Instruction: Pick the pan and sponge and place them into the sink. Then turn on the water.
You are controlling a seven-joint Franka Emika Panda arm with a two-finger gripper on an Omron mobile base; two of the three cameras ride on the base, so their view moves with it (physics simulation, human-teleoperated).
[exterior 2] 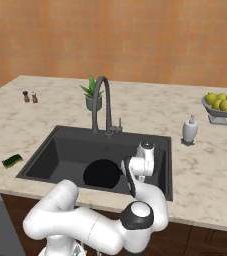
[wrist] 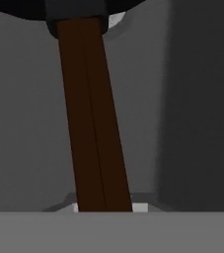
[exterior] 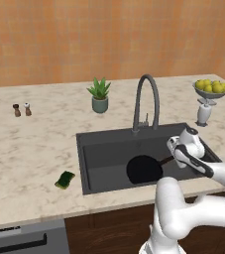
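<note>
The black pan (exterior: 143, 169) (exterior 2: 102, 174) lies inside the dark grey sink (exterior: 104, 144) (exterior 2: 55, 155), over the middle of its floor. Its dark handle (wrist: 91, 123) runs off to the right into my gripper (exterior: 173, 157) (exterior 2: 127, 172), which is shut on the handle's end just above the basin's right side. The green and yellow sponge (exterior: 64, 179) (exterior 2: 12, 160) rests on the counter left of the sink, near the front edge. Behind the basin stands the arched tap (exterior: 146, 99) (exterior 2: 102, 102), with no water flowing from it.
A potted plant (exterior: 99, 95) stands behind the sink to the left. A soap dispenser (exterior: 203, 113) and a bowl of lemons (exterior: 211, 88) are at the right. Two small shakers (exterior: 22, 109) stand far left on the marble counter (exterior: 29, 149).
</note>
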